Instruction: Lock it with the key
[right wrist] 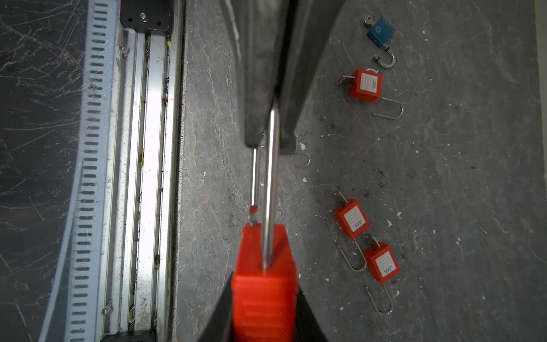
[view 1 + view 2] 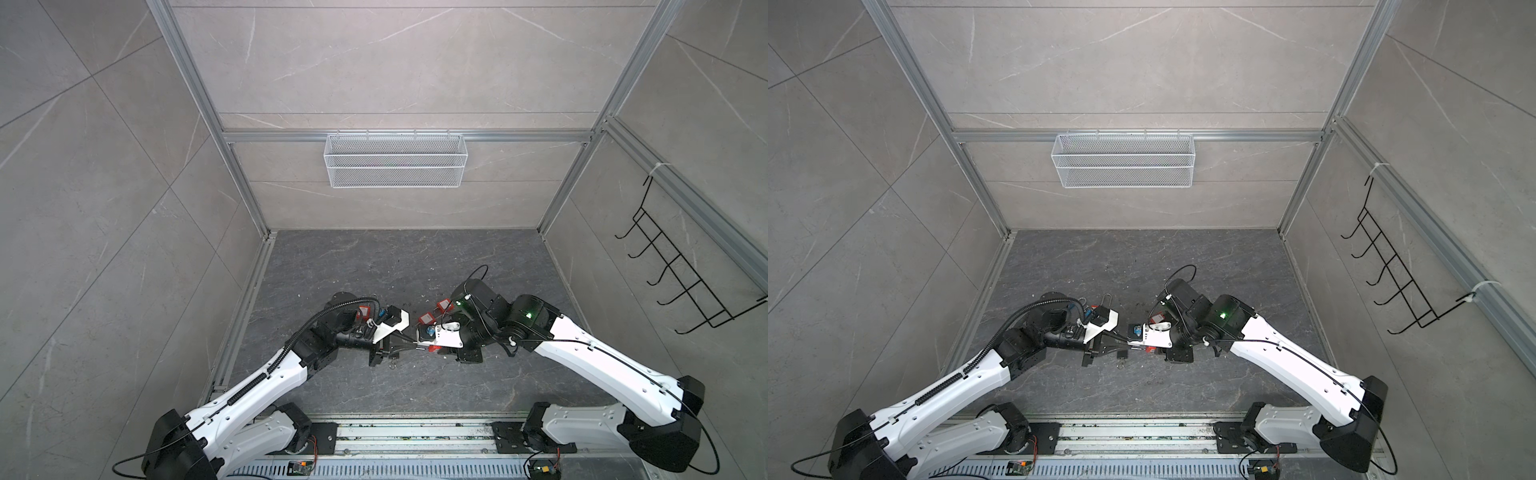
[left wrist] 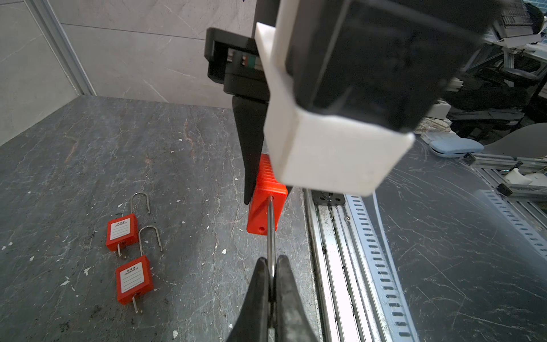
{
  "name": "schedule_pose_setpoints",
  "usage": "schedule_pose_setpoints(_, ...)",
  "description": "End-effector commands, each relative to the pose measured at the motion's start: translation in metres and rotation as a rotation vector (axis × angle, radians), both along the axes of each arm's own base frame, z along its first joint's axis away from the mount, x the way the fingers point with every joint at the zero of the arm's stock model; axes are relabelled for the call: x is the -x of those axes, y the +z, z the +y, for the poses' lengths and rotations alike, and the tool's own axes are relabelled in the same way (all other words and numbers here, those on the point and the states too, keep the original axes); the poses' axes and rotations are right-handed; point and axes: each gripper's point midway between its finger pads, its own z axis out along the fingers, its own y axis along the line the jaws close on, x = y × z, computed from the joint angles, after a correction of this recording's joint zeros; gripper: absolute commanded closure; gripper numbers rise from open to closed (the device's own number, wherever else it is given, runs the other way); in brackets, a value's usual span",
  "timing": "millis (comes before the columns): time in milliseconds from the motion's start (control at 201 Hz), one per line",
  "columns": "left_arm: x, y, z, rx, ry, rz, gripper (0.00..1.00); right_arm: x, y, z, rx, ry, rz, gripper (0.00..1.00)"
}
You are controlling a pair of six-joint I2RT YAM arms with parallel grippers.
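Steel shackle (image 3: 270, 228) between closed left fingers (image 3: 257, 285)

Soft even light; rail (image 1: 149, 165) glares; left claw (image 3: 271, 262) seems blurred up close.

Four red padlocks are in sight: one raised red padlock (image 1: 264, 291) and three more red padlocks (image 1: 352, 218) lying flat. One blue padlock (image 1: 380, 28) lies near them. There are two robot arms, a left arm (image 2: 266, 376) and a right arm (image 2: 602, 359), one white wire basket (image 2: 395, 160) and one black hook rack (image 2: 685, 274).
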Motion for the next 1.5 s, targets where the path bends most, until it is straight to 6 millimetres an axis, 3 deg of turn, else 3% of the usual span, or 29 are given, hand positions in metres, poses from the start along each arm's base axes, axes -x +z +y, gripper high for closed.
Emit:
schedule_pose_setpoints(0,-0.001,0.018,0.0,0.056,0.003,-0.073,1.0,0.013,0.004,0.0,-0.005,0.03,0.069,0.87)
schedule_pose_setpoints(20,-0.001,0.018,0.001,0.051,0.01,-0.076,1.0,0.013,0.005,0.0,-0.011,0.03,0.072,0.87)
schedule_pose_setpoints(105,-0.003,0.014,0.005,0.027,0.036,-0.107,0.74,0.013,0.009,0.002,-0.03,0.026,0.085,0.88)
schedule_pose_setpoints(159,-0.003,0.014,0.007,0.018,0.048,-0.122,0.69,0.015,0.01,0.002,-0.035,0.027,0.095,0.89)
schedule_pose_setpoints(573,0.004,0.004,0.007,-0.015,0.024,-0.079,0.75,0.012,0.012,0.009,-0.042,0.035,0.115,0.9)
schedule_pose_setpoints(832,0.003,0.0,0.011,-0.03,0.047,-0.108,0.65,0.01,0.016,0.008,-0.059,0.031,0.107,0.9)
schedule_pose_setpoints(1365,0.008,0.002,0.001,-0.038,0.005,-0.069,0.99,0.006,0.013,0.011,-0.041,0.054,0.1,0.91)
schedule_pose_setpoints(1494,0.01,0.004,-0.003,-0.024,-0.007,-0.055,1.0,0.001,0.012,0.013,-0.051,0.07,0.057,0.91)
